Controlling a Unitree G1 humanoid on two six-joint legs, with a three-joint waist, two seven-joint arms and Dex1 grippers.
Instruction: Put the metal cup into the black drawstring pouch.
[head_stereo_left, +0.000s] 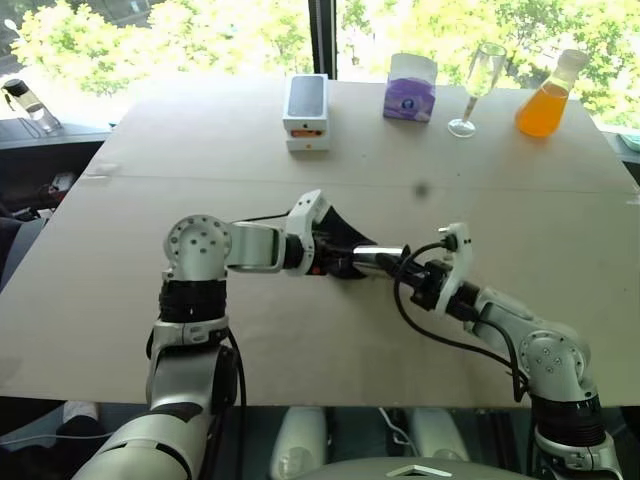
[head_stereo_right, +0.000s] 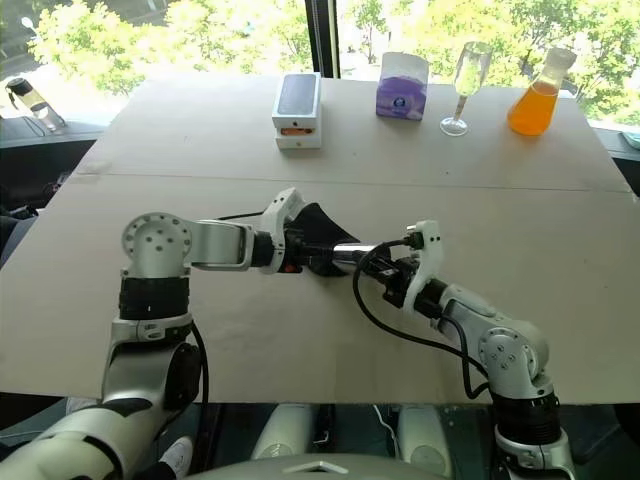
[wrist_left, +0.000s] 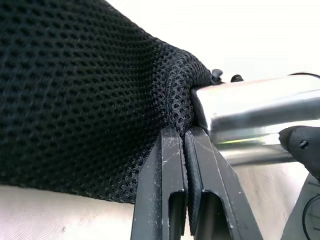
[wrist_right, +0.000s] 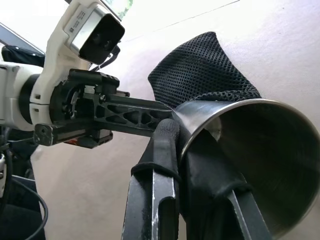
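We see the table (head_stereo_left: 200, 150) spread wide, and near its middle, just above the board, the two arms meet tip to tip. The black drawstring pouch (head_stereo_left: 342, 238) hangs on the left, its mesh mouth turned right; the metal cup (head_stereo_left: 380, 256) lies level on the right, its long axis running left to right, narrow base leading into that mouth and open rim facing back at the right arm.

Our left gripper (wrist_left: 184, 145) is clenched on the pouch's edge right beside the cup's wall, holding the opening up. Our right gripper (wrist_right: 192, 150) is clamped on the cup's rim, one finger inside and one outside.

We judge the cup only partly in: its base touches the mesh at the mouth, and most of the shiny barrel is still outside. The coming push should run leftward along the cup's axis.

The cup looks polished, slightly tapered and handle-free; the pouch is soft, matte, honeycomb mesh.
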